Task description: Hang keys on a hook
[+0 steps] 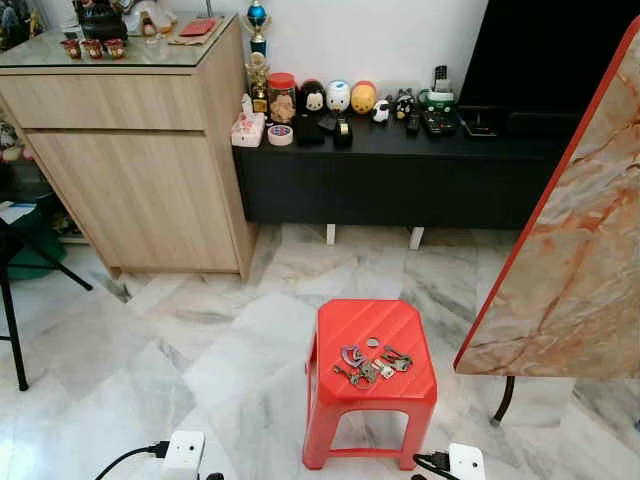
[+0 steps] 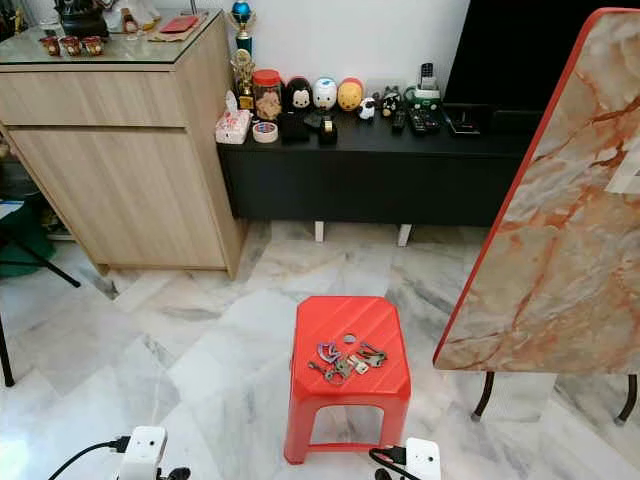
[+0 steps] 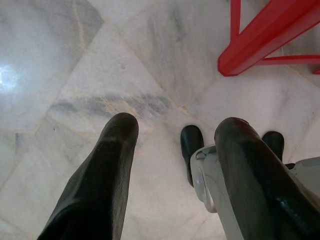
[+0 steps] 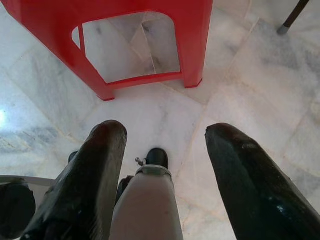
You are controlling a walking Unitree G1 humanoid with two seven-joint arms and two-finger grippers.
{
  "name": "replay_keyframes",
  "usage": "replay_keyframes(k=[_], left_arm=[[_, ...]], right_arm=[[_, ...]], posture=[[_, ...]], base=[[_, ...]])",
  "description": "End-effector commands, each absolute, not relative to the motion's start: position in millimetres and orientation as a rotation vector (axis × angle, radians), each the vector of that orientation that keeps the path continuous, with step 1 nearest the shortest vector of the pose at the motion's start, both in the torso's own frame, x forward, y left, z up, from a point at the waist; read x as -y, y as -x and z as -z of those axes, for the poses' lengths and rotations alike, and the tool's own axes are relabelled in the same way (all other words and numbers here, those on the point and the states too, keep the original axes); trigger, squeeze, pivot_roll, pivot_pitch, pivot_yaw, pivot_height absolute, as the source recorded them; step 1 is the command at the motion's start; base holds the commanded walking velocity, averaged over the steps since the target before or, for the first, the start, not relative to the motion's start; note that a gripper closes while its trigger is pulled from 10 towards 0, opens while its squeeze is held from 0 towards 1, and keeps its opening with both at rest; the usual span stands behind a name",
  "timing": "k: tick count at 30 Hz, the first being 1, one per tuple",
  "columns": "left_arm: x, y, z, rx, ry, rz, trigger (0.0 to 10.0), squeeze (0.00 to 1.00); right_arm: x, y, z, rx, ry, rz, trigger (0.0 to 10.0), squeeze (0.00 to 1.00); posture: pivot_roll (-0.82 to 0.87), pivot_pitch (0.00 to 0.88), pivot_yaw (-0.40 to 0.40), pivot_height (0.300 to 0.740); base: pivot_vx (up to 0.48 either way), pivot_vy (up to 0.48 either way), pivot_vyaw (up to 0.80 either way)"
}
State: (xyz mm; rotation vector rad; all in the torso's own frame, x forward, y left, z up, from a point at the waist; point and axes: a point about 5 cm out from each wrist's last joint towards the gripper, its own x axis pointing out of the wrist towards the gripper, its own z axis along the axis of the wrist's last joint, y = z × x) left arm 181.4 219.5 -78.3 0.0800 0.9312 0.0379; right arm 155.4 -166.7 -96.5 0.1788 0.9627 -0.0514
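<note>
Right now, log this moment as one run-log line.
phase: approach | keys: lying on red stool | left gripper: jaws open, empty, above floor | right gripper: jaws open, empty, near stool | hook: not located

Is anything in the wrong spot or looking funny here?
Yes: the bunch of metal keys lies loose on the red plastic stool, not on a hook. The marble-patterned tabletop also stands tilted on edge.

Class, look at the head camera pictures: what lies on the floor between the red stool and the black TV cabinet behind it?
Nothing: in the left eye view, bare marble floor separates the red stool from the black cabinet. The keys lie on the stool.
</note>
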Motion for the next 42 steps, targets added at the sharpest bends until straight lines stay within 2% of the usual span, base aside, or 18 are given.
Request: replay_keyframes(k=[1,7,21,27,42], left_arm=[[-220.7,-179.2,79.5,-0.946,-0.078,-0.048,10.0,0.0],[-221.0,-179.4,79.3,-0.945,-0.078,-0.049,10.0,0.0],[-219.8,-180.3,79.0,-0.939,-0.065,-0.047,10.0,0.0],[-219.9,-179.6,79.3,-0.941,-0.065,-0.049,10.0,0.0],[-220.6,-180.3,78.8,-0.941,-0.071,-0.043,10.0,0.0]], right_arm=[[168.8,-155.5,96.1,-0.953,-0.165,0.059,10.0,0.0],[168.6,-155.2,96.3,-0.957,-0.168,0.059,10.0,0.0],[168.8,-155.6,96.0,-0.954,-0.151,0.049,10.0,0.0],[169.0,-155.4,96.1,-0.953,-0.154,0.052,10.0,0.0],[168.5,-155.4,96.0,-0.947,-0.167,0.061,10.0,0.0]], posture=[[0.04,0.0,-0.05,0.74],[0.04,0.0,-0.05,0.74],[0.04,0.0,-0.05,0.74],[0.04,0.0,-0.051,0.74],[0.04,0.0,-0.047,0.74]], base=[[0.0,0.0,0.8],[0.0,0.0,0.8],[0.0,0.0,0.0],[0.0,0.0,0.7],[0.0,0.0,0.0]])
